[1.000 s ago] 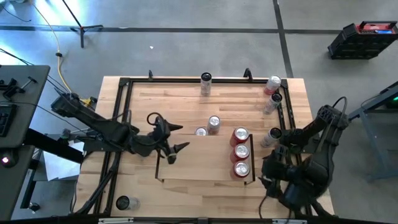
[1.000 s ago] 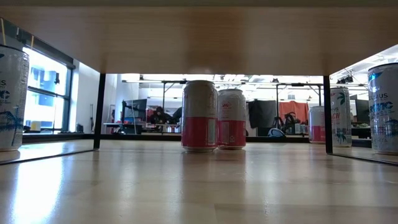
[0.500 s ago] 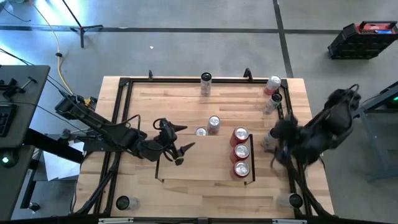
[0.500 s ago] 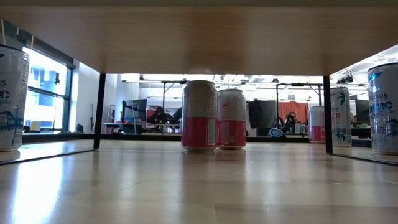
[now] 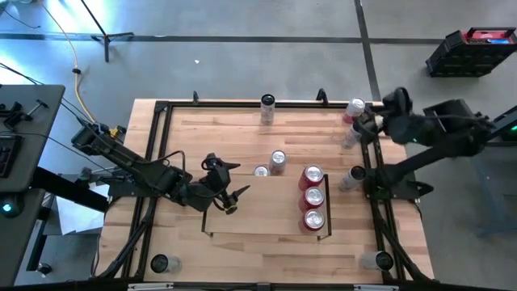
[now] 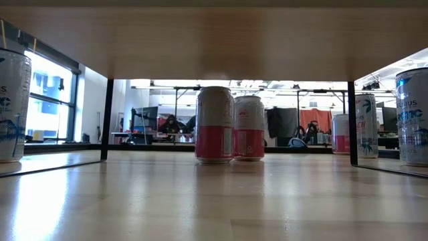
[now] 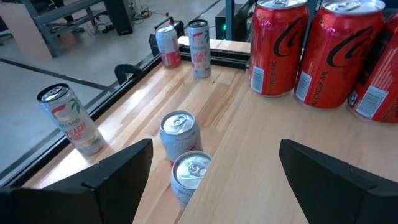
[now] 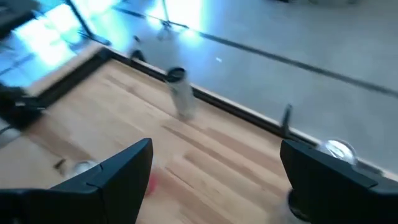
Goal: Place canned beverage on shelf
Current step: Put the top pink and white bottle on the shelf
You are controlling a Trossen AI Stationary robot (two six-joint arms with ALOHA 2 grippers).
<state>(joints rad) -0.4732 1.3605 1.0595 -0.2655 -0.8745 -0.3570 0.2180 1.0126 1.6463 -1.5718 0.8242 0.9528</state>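
Left gripper: the left gripper (image 5: 229,187) hovers over the wood at the shelf's left edge, fingers spread wide, nothing between them.
Its wrist view: two silver cans sit dead ahead past the open fingers (image 7: 121,165), the near silver can (image 7: 191,175) and the far silver can (image 7: 179,132) touching or almost touching, both upright.
Nearest cans from above: that pair stands just to the right of the left gripper, the one can (image 5: 261,172) slightly nearer, the other (image 5: 278,161) a little beyond it, both just outside the shelf's far rail.
Shelf: the shelf (image 5: 258,206) lies between the arms, its light-wood floor mostly bare.
Already shelved: three red cans (image 5: 312,196) stand in a column against the shelf's right rail.
Long axis: every can in view stands upright, so a level approach from the side looks right.
Back rail: one tall slim can (image 5: 267,107) stands alone at the table's far edge, well apart from both arms.
Right gripper: the right gripper (image 5: 370,121) hangs at the far right corner, fingers wide apart, holding nothing.
Its targets: a pink-topped can (image 5: 354,110) and a dark-topped can (image 5: 356,132) sit right beside it, inside the frame.
Which arm is nearer: my call is that each arm has cans close by; the left arm's pair is closer to the shelf opening.
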